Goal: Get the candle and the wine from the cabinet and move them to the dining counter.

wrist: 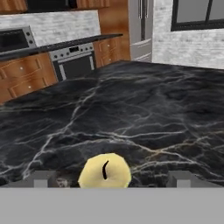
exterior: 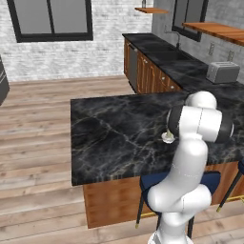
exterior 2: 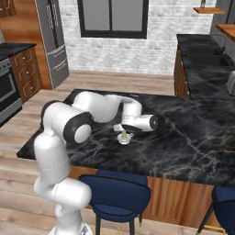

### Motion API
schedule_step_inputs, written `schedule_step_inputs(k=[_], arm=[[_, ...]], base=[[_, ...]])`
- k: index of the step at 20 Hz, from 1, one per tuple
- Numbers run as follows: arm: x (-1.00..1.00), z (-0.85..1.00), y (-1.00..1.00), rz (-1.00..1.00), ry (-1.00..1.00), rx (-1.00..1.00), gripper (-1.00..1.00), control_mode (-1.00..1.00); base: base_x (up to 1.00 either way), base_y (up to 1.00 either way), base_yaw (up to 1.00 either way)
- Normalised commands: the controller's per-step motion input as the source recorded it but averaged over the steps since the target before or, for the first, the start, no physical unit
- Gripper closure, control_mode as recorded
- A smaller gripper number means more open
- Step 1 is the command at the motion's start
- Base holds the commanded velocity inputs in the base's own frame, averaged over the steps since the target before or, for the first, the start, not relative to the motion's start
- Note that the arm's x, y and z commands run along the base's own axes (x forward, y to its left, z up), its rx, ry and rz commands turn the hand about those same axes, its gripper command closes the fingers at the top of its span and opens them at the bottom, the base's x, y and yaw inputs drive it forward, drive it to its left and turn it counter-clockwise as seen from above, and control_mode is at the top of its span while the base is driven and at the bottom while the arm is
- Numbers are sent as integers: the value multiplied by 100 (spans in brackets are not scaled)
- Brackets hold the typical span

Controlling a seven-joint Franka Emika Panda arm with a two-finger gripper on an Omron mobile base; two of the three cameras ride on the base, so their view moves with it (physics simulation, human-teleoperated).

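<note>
On the dining counter (exterior 2: 193, 137), the black island top with pale veins, one candle (exterior 2: 123, 137) is standing in its small white saucer holder, and the gripper (exterior 2: 123, 131) is hanging over it with its jaws spread wide, gripping nothing. The hand view is looking straight down the gripper: the candle's (wrist: 105, 171) yellow top and dark wick are sitting between two grey fingertips (wrist: 43, 178), one well out on each side, with clear gaps and no contact visible.

The right base view is showing the white arm reaching from the lower left across the marble, the hand lying low over the candle. In the left base view the arm's own elbow is covering most of the hand, and only a sliver of the candle (exterior: 167, 137) is peeking out at its left edge on the dining counter (exterior: 114, 138). That view is also offering one silver toaster (exterior: 222, 72) on the wall-side counter and two orange-brown wall shelves, one near (exterior: 214, 29) and one far.

The right base view is taking in one tall steel refrigerator (exterior 2: 54, 41) and two blue stools, one (exterior 2: 114, 195) directly below the arm. The hand view is adding one oven range (wrist: 74, 61) among wooden base cabinets. Two dark-framed windows are hanging on the brick walls.
</note>
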Motion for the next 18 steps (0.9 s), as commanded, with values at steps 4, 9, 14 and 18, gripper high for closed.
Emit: schedule_step_inputs(k=[4, 9, 14, 18], arm=[[0, 71, 0, 1, 0, 0, -100, -100], [-4, 83, -2, 0, 0, 0, -100, -100], [-44, 82, -8, -2, 1, -1, -100, -100], [-82, 79, 0, -12, 11, -7, -100, -100]], base=[[0, 0, 0], [0, 0, 0], [0, 0, 0], [0, 0, 0]])
